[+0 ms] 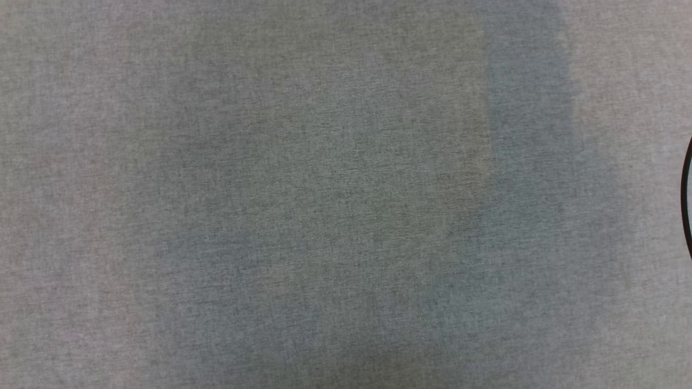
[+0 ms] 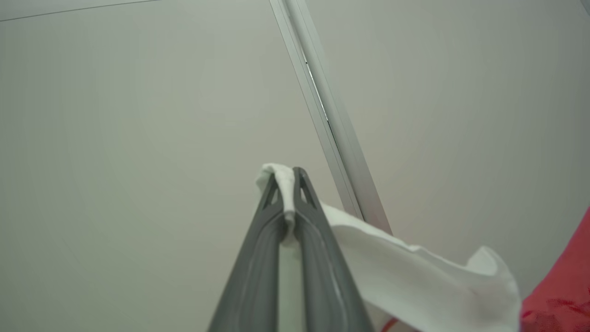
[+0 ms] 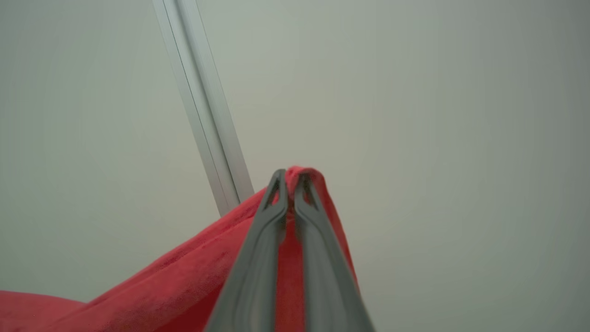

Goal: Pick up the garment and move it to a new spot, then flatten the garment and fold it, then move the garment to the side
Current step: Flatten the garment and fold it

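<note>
The garment is red and white. In the left wrist view my left gripper (image 2: 288,177) is shut on a white part of the garment (image 2: 415,272), which trails down to the right toward red cloth at the frame's edge. My right gripper (image 3: 290,177) is shut on a red fold of the garment (image 3: 184,281) in the right wrist view; the cloth hangs away to the lower left. Both grippers point up at a pale ceiling or wall. The head view looks down on a grey woven tabletop (image 1: 324,205).
A pale metal rail (image 2: 332,129) crosses the ceiling or wall behind the left gripper; the pale rail (image 3: 203,106) also runs behind the right gripper. A dark curved rim (image 1: 686,194) pokes in at the right edge of the tabletop.
</note>
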Robot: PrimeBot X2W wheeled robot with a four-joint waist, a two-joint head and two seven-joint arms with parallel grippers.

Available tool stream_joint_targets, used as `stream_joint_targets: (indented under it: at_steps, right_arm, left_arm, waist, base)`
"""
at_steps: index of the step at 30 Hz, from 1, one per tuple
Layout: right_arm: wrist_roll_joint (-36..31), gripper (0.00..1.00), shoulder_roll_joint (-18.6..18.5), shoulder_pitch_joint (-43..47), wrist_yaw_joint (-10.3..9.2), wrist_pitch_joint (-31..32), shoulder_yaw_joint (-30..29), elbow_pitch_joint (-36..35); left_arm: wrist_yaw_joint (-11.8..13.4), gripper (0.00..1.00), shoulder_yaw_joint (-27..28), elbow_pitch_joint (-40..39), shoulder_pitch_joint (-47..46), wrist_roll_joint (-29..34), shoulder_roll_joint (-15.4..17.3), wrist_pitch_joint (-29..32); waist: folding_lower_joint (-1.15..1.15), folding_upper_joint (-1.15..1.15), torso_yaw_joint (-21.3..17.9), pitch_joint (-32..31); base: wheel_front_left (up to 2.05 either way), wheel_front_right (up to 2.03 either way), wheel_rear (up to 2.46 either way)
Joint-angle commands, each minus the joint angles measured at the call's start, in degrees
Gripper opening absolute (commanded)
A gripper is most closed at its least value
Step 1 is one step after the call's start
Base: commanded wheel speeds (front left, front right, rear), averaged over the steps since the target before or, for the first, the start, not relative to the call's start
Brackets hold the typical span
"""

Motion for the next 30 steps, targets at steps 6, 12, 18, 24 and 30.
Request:
stream_joint_targets:
  at_steps: [6,12,18,24,30]
  right_arm:
    - [3.04,0.0,0.08,2.81,0.03,-1.42,3.35,1.52]
    - [7.76,0.0,1.78,13.3,0.03,-2.11,8.28,-2.83]
    - [12.57,0.0,1.88,29.2,0.03,-2.2,11.82,-11.91]
    - [14.76,0.0,1.71,46.96,0.03,-2.22,13.46,-22.52]
    - [16.69,0.0,0.43,63.27,0.03,-2.22,14.58,-28.88]
  left_arm:
    - [-0.01,0.0,-2.64,1.6,2.57,-2.28,-0.18,-1.48]
    - [0.89,0.0,-0.94,-3.16,14.4,-4.3,0.62,-1.86]
    - [4.95,0.0,4.47,-16.15,34.31,-5.54,2.0,-1.89]
    - [8.92,0.0,9.75,-29.87,57.17,-5.75,2.93,-1.88]
    - [12.13,0.0,14.38,-40.42,78.21,-5.57,1.36,-1.9]
  waist:
    - [-0.01,0.0,1.12,0.36]
    - [-0.01,0.0,1.36,-0.56]
    - [-0.01,0.0,1.25,-3.05]
    - [-0.01,0.0,1.02,-6.72]
    - [-0.01,0.0,1.33,-10.78]
  base:
    - [0.0,0.0,0.0]
    - [0.0,0.0,0.0]
    - [0.0,0.0,0.0]
    - [0.0,0.0,0.0]
    - [0.0,0.0,0.0]
